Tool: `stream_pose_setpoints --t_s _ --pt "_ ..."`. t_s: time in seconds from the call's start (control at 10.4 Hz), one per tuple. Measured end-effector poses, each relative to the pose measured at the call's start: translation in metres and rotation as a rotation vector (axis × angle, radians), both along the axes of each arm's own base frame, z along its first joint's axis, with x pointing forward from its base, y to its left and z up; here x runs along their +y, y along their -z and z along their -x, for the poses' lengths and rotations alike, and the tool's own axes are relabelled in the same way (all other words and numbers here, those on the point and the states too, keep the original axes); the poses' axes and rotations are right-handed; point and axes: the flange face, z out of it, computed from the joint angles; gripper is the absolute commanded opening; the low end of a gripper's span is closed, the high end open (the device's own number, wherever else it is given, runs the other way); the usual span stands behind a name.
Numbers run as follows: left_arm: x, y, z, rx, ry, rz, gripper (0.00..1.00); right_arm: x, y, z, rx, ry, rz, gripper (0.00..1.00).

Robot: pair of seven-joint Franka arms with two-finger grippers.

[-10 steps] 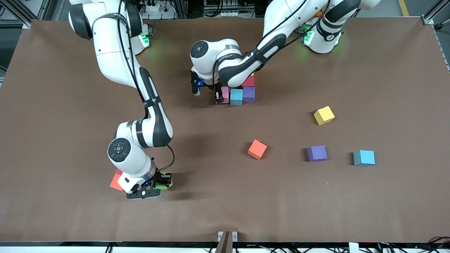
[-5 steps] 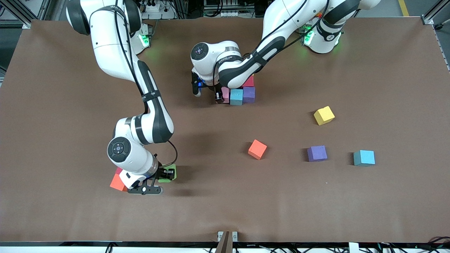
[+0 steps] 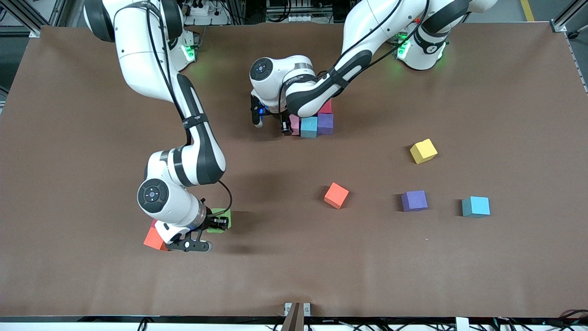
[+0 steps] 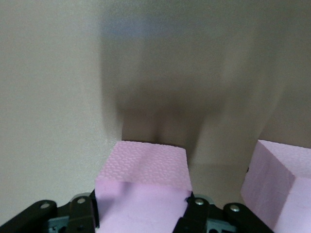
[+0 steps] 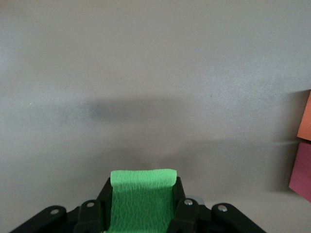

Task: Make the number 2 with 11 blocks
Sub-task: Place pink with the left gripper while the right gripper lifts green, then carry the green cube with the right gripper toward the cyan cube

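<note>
My left gripper [image 3: 289, 125] is shut on a pink block [image 4: 143, 174], low at the table beside a light blue block [image 3: 309, 127]. A purple block [image 3: 325, 123] adjoins the light blue one in the same row. A red block [image 3: 325, 108] sits just farther from the front camera, partly hidden under the left arm. A second pink block [image 4: 279, 179] shows in the left wrist view. My right gripper [image 3: 216, 224] is shut on a green block [image 5: 142, 194] and holds it a little above the table, near an orange block [image 3: 154, 239].
Loose blocks lie toward the left arm's end of the table: yellow [image 3: 423, 151], orange [image 3: 336, 195], purple [image 3: 414, 201] and light blue [image 3: 476, 206]. A dark pink block [image 3: 155, 224] peeks out beside the orange one under the right wrist.
My right gripper has risen with the green block in it and shifted slightly away from the front camera. The left arm has barely moved.
</note>
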Motion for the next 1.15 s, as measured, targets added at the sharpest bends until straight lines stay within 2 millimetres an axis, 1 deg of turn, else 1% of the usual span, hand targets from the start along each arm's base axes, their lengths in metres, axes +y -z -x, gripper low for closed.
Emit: stream_pose_setpoints --t_s 0.29,0.48,0.58,0.67,0.77,0.87,1.15 --pt "0.002 0.002 -0.002 -0.001 -0.004 -0.004 0.29 0.000 0.003 0.002 0.022 0.009 0.002 0.18" --pt "0.006 0.005 -0.008 -0.006 -0.013 -0.013 0.29 0.000 0.002 0.003 0.025 0.010 0.002 0.18" --pt "0.007 0.006 -0.009 -0.006 -0.014 -0.014 0.31 0.000 0.002 0.003 0.028 0.011 0.002 0.18" --pt "0.007 0.007 -0.009 -0.006 -0.014 -0.015 0.46 0.000 0.002 0.004 0.033 0.016 0.002 0.18" --pt "0.007 0.008 -0.009 -0.004 -0.014 -0.016 0.80 0.001 0.000 0.004 0.033 0.026 0.000 0.18" --pt "0.007 0.008 -0.009 -0.004 -0.014 -0.016 1.00 0.001 -0.003 0.004 0.033 0.030 -0.002 0.18" --pt "0.005 0.007 -0.010 -0.024 -0.001 -0.005 1.00 0.001 -0.008 0.004 0.033 0.031 -0.005 0.18"
